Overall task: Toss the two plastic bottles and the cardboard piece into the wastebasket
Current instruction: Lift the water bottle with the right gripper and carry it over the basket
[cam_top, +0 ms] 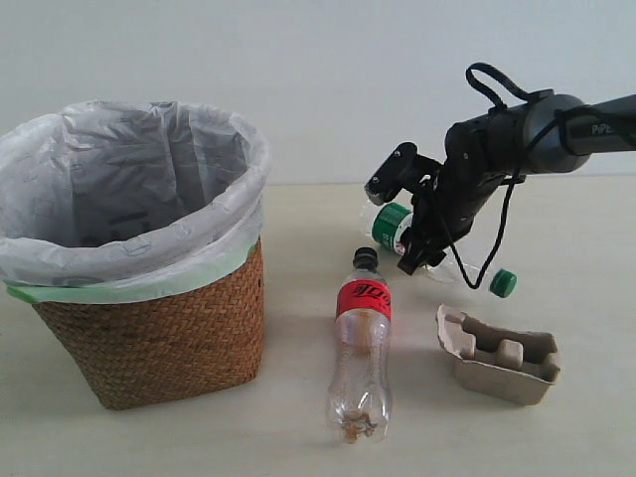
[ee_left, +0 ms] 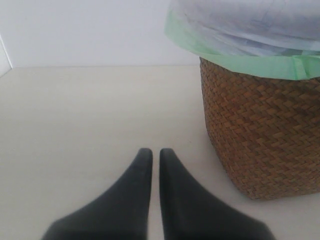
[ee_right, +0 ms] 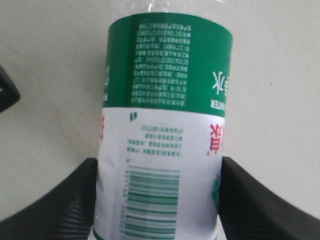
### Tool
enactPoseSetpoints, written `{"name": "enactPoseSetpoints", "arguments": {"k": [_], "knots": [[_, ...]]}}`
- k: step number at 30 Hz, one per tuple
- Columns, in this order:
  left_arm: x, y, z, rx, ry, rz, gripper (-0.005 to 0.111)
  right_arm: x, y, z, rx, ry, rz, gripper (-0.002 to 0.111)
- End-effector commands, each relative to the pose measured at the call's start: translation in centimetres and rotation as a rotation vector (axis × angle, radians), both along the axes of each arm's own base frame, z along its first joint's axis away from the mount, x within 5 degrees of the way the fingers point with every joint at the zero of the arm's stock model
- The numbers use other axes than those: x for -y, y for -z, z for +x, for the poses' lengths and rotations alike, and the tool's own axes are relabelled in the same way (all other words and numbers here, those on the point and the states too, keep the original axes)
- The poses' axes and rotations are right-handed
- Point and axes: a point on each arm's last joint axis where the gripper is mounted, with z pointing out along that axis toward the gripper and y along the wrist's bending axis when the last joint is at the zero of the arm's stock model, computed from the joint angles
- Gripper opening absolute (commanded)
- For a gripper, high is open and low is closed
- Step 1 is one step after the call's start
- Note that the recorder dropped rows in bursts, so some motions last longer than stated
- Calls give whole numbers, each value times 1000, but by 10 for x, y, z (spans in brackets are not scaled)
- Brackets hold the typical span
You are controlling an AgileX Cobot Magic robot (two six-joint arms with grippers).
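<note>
On the right side of the table (cam_top: 586,437), the right gripper (ee_right: 160,210) holds the green-label bottle (ee_right: 167,100).
Its fingers (ee_right: 65,200) are clamped on the bottle's two sides. The red-label bottle (cam_top: 360,338) lies between the wastebasket (cam_top: 149,328) and the cardboard piece (cam_top: 502,363). The left gripper (ee_left: 155,162), fingers almost together and empty, is near the wastebasket.

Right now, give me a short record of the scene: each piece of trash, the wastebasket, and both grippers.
wastebasket: upright, bag-lined, left side of exterior view
red-label bottle: lying on the table, untouched
green-label bottle: clamped in the right gripper
cardboard piece: on the table, untouched
left gripper: shut, empty, beside the wastebasket
</note>
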Motion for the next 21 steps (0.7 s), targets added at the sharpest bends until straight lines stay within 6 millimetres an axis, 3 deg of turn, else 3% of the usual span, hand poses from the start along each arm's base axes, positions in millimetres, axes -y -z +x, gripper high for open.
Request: {"name": "enactPoseSetpoints", "arguments": {"k": [1,10,21], "knots": [[1,0,0,8,7,-6,5,3,-15,0,18,-4,-14,0],[1,0,0,8,7,-6,5,14,-87,-4,200,185,91,0],[1,0,0,8,7,-6,5,35,-169,-45,216,321,100,0]]}}
